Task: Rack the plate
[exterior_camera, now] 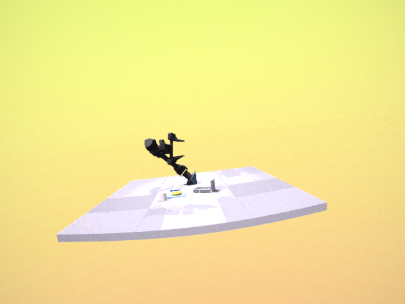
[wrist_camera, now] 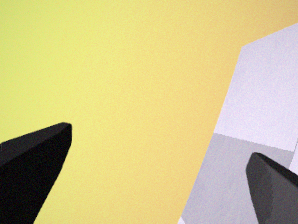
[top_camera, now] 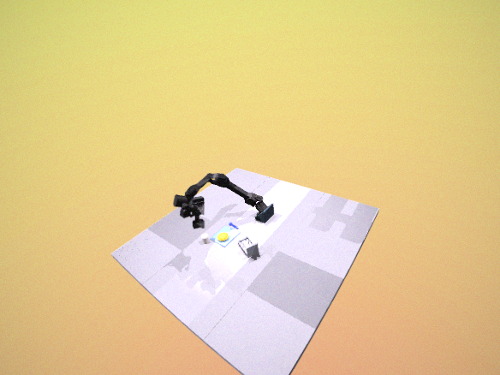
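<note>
Left of centre in the top view, the gripper (top_camera: pixel 200 212) (exterior_camera: pixel 184 148) (wrist_camera: pixel 162 148) hangs high above the table (top_camera: pixel 300 295) (exterior_camera: pixel 270 205) (wrist_camera: pixel 260 90), its jaws wide open with nothing between them. In the wrist view, one fingertip shows at lower left and the other at lower right, with a corner of the table along the right side. The arm (top_camera: pixel 220 180) (exterior_camera: pixel 180 169) arches up from its dark base (top_camera: pixel 265 213) (exterior_camera: pixel 193 178). Below centre of the top frame, a yellow disc, apparently the plate (top_camera: pixel 223 236) (exterior_camera: pixel 176 193), lies flat on a light blue board (top_camera: pixel 231 231) (exterior_camera: pixel 183 196). To its left is a white cup (top_camera: pixel 205 238) (exterior_camera: pixel 163 196); at upper right is a small blue item (top_camera: pixel 233 225) (exterior_camera: pixel 175 190). The grey rack (top_camera: pixel 242 248) (exterior_camera: pixel 202 191) stands to the right, apart from the plate, a tall panel at its right end.
</note>
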Robot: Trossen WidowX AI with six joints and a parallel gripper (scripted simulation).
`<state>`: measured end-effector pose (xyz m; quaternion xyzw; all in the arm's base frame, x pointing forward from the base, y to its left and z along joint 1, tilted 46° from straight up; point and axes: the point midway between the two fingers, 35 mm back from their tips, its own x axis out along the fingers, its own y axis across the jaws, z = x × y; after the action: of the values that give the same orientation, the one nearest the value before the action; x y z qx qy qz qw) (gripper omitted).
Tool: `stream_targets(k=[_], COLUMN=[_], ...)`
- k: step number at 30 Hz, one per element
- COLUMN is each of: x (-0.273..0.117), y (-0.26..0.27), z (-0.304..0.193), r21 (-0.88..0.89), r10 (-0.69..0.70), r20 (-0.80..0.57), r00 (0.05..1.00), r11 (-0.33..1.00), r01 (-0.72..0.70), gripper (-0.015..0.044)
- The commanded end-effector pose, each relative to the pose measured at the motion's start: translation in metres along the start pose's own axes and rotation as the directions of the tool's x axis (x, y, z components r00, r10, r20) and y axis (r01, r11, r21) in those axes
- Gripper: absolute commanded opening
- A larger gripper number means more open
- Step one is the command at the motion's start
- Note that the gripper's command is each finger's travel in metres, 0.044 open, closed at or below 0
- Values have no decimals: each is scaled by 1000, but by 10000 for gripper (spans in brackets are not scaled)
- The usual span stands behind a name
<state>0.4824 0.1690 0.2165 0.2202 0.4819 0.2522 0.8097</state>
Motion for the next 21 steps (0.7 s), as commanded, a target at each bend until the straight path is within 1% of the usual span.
stream_targets(k=[1,6,11,16,21], x=[-2,-9,-20,-36,-55], y=[-12,-26,-40,-52,-63], z=[-16,-36,-57,-77,-96], r21=[14,18,-1,-42,-104], r10=[-109,-253,-391,-521,-639], r20=[-39,-95,-152,-205,-249], r00=[993,963,908,829,728], r11=[994,967,918,850,764], r01=[110,255,395,524,636], gripper=[400,400,400,400,400])
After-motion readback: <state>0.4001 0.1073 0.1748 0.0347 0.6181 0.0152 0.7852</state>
